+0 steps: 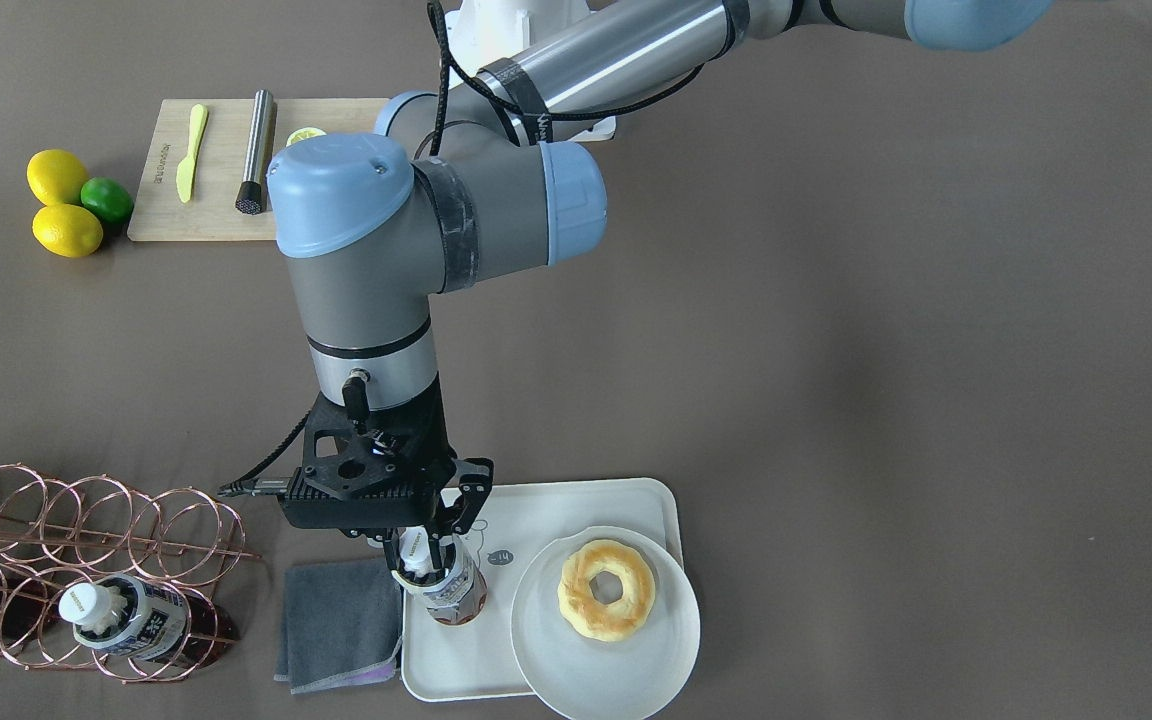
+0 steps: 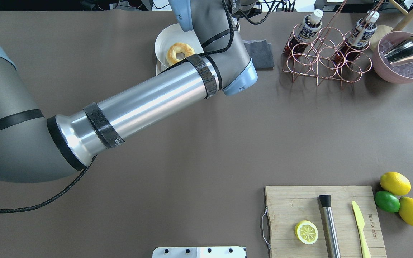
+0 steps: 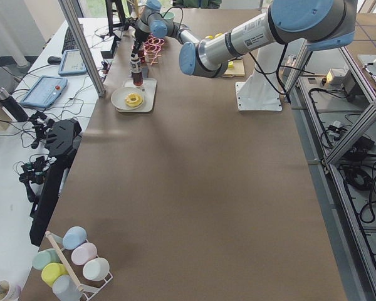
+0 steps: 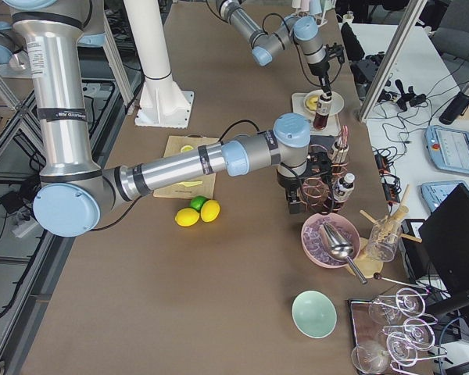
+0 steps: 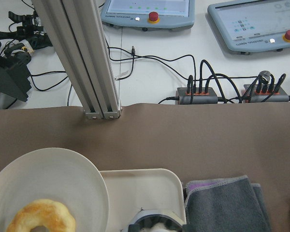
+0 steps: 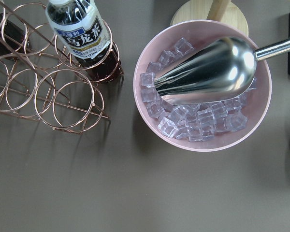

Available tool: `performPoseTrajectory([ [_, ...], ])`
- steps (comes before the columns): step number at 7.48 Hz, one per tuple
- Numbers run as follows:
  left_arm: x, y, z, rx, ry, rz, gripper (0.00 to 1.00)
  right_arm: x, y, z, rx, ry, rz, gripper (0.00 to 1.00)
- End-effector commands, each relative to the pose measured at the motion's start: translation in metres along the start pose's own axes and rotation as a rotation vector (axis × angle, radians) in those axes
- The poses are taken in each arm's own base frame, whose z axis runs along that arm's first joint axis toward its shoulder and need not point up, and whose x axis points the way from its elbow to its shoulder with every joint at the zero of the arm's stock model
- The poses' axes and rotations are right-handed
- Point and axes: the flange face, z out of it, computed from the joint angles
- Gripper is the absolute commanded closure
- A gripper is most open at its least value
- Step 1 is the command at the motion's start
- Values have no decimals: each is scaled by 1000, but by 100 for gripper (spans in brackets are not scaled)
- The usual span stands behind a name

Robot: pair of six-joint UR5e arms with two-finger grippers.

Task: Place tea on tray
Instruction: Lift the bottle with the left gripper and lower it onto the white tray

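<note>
- Left claw (image 1: 424,556) of mine is clamped round the neck of the small clear plastic tea bottle (image 1: 456,592) of dark brown liquid, which is upright.
- Off-white rounded-rectangle plastic tray (image 1: 556,503): the bottle is over its corner, between grey folded cloth (image 1: 341,625) and round white plate (image 1: 626,662).
- Step, I judge: setting down. Next, I let go and lift straight up, not tipping it.
- Front view shows my grip; overhead hides it behind my arm.

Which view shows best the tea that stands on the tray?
Exterior front-facing: the tea stands on the tray, with the left end effector at its cap. Overhead, the arm hides it; the side views show it tiny; the left wrist shows only its top.
</note>
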Motion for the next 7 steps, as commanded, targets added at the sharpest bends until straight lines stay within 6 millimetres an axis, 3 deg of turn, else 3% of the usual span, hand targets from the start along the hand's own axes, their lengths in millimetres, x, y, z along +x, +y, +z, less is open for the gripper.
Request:
performPoseTrajectory([
  [1,-1,0,0,-6,4,66,52,0,0,0,0,0,0,1],
  [2,-1,0,0,-8,7,114,2,0,0,0,1,0,-1,1],
  [4,-7,-15,-10,-23,37,102,1,-1,0,0,1,-2,-1,1],
  [6,-17,-41,-42,-32,100,82,1,0,0,0,-1,0,1,1],
  [7,-29,-42,-59,-60,98,82,1,0,0,0,-2,0,0,1],
])
